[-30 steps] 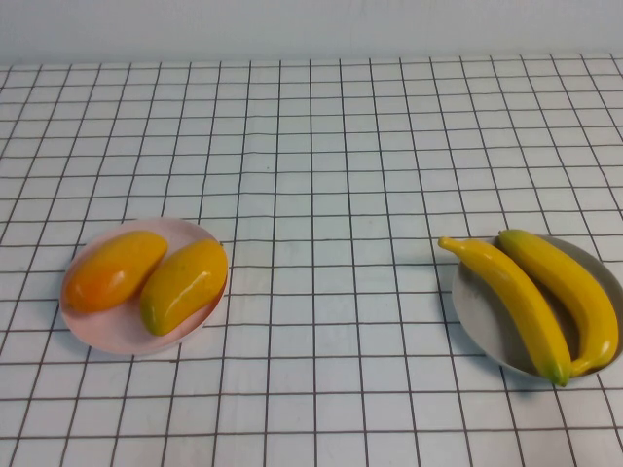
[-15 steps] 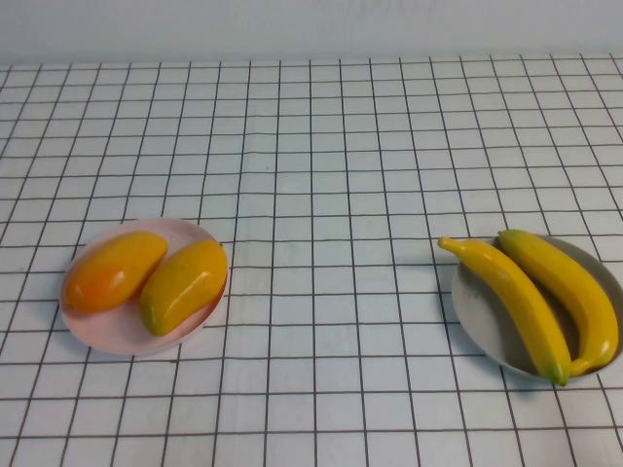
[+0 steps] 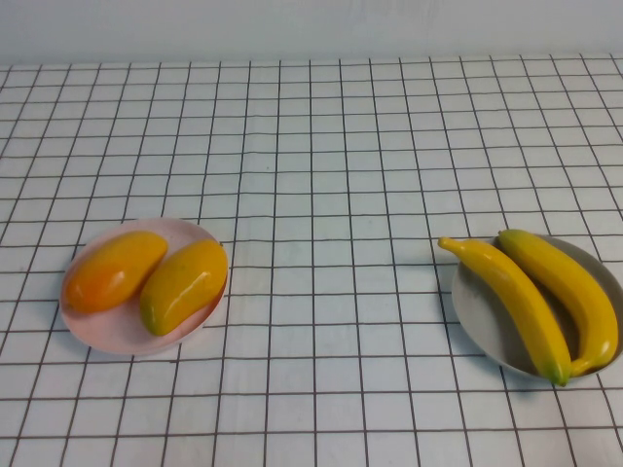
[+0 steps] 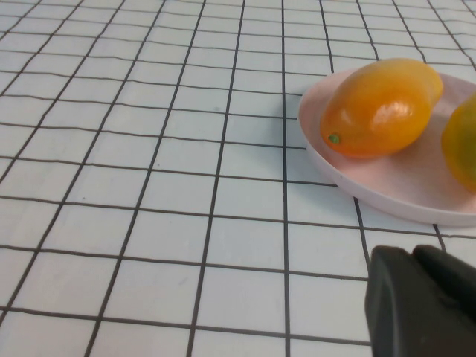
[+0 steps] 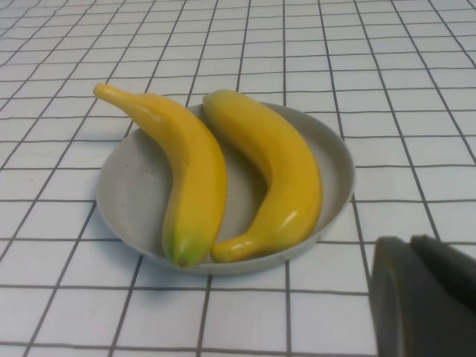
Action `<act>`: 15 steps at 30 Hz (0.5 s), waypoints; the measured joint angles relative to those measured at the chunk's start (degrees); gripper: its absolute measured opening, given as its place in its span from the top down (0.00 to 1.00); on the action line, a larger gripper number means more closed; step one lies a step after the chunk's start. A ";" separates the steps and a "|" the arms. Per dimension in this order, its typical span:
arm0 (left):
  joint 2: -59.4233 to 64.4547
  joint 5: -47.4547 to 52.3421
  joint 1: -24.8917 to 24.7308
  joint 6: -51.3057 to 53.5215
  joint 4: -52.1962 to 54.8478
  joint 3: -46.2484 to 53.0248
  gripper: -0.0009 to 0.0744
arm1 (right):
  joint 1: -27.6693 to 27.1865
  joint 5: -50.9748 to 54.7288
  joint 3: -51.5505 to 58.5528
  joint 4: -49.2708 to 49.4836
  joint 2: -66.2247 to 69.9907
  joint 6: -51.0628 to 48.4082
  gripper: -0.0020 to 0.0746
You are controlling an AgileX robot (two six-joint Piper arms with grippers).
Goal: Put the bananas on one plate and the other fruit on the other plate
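1. The tabletop (image 3: 321, 146) is the largest thing: a flat white cloth ruled with black grid lines, matte, with a few soft creases.
2. The grey plate (image 3: 479, 313), at the near right, is round, shallow and rigid, with a raised rim. The pink plate (image 3: 107, 329), at the near left, has the same form.
3. The bananas (image 3: 550, 297) lie side by side on the grey plate, one tip overhanging its left rim. They look like light, stiff, glossy plastic, likely slippery; a grip across the thick middle would hold best.
4. The mangoes (image 3: 146, 277) sit touching on the pink plate. Plump, smooth and hard-looking, they would roll, so grasp across the narrow width.
5. The left gripper (image 4: 420, 301) shows near the pink plate and the right gripper (image 5: 424, 294) near the grey plate, each only as a dark edge; both claws are shut and empty.
6. Sorting appears complete.
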 joint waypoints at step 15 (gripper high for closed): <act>0.00 0.00 0.00 0.00 0.00 0.00 0.99 | -3.38 0.11 0.13 0.19 0.00 0.00 0.99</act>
